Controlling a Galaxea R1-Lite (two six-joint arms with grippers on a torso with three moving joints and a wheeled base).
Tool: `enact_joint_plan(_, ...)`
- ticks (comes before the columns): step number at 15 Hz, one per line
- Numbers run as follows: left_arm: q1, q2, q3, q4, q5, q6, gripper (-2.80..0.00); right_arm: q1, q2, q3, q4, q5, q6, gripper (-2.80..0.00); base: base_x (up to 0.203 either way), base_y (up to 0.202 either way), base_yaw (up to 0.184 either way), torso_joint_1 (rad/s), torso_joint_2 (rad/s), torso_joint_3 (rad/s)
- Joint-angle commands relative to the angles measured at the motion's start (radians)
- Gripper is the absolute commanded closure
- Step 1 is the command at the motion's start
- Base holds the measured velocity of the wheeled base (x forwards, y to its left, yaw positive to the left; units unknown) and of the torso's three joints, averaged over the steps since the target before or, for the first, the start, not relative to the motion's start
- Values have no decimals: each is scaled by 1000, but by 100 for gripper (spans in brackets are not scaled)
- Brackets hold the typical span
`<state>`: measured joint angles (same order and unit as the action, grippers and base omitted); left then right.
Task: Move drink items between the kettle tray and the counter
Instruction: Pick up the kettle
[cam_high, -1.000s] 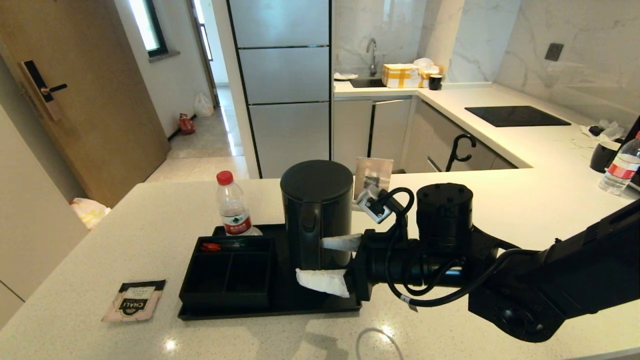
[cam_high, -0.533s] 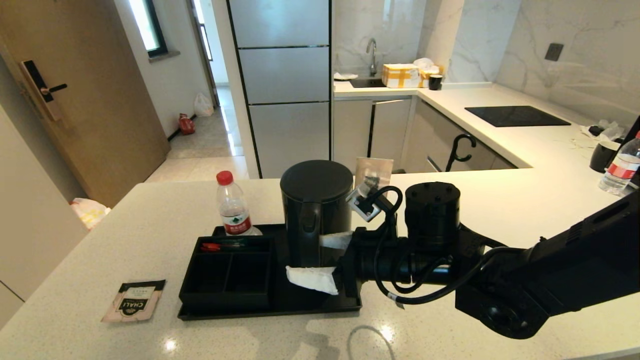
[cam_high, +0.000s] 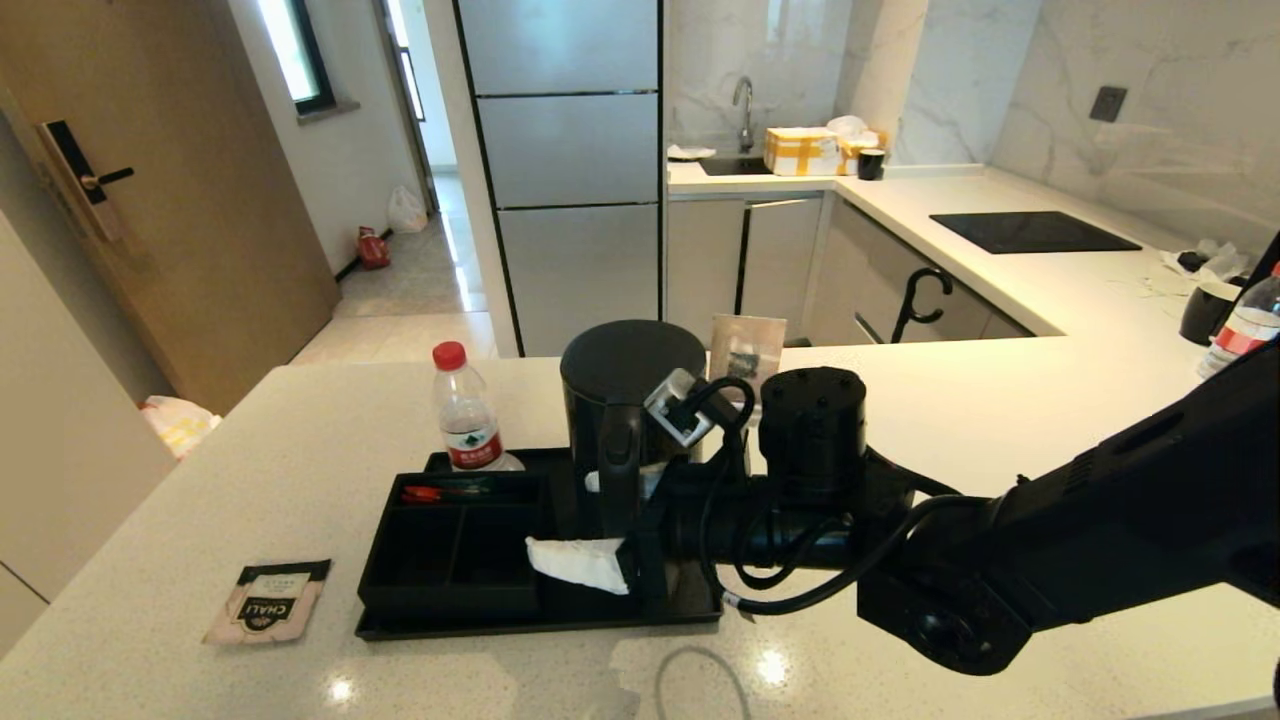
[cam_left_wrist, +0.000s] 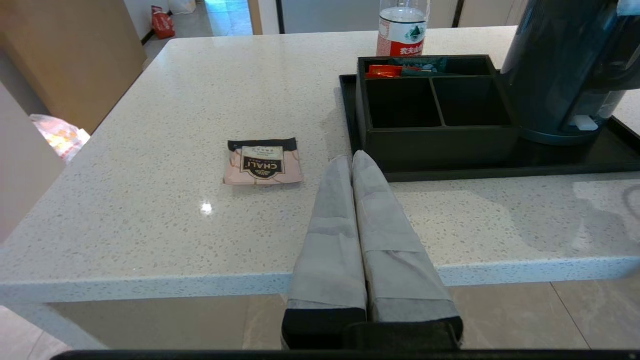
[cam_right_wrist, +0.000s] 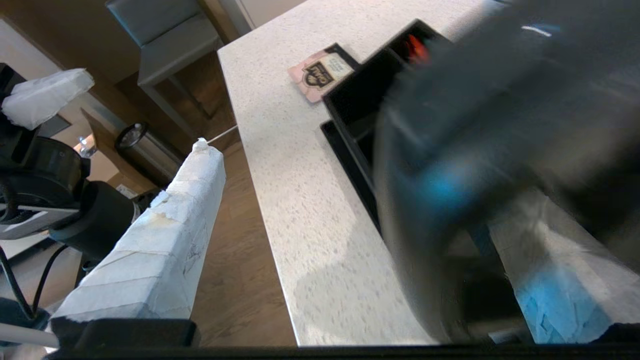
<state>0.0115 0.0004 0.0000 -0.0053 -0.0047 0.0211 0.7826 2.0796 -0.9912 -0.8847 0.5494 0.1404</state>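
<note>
The right tool (cam_high: 600, 525) is reaching level across the tray (cam_high: 690, 610), fingers spread around the kettle (cam_high: 625, 400) handle; the left tool (cam_left_wrist: 352, 165) is hanging closed off the table (cam_left_wrist: 175, 100).

The tea sachet (cam_left_wrist: 263, 162) lying flat on the bench (cam_left_wrist: 175, 100), just beside the tip of the left pincer (cam_left_wrist: 351, 165), carried the brand "CHALI" in pale letters on a black badge. A smaller line above it was too fine to read. Farther beyond that pincer, the water bottle (cam_left_wrist: 401, 27) bore a red label with white Chinese characters, possibly "农夫山泉".
</note>
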Motion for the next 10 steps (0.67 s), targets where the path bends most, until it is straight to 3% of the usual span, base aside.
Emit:
enact_joint_plan(1, 1, -2, 0, -1, 0, 0, 0, 10, 28, -18, -5, 3, 1, -280, 0, 0, 0, 0, 0, 0)
enact_joint_plan(4, -1, -2, 0, -1, 0, 0, 0, 10, 28, -20, -3, 0, 1, -280, 0, 0, 0, 0, 0, 0)
enact_joint_plan(5, 1, 0, 0, -1, 0, 0, 0, 10, 36, -24, -9, -35, 0, 0, 0, 0, 0, 0, 0, 0)
enact_joint_plan(10, 1, 0, 0, -1, 0, -1, 0, 9, 34, -29, -5, -65, 1, 0, 0, 0, 0, 0, 0, 0)
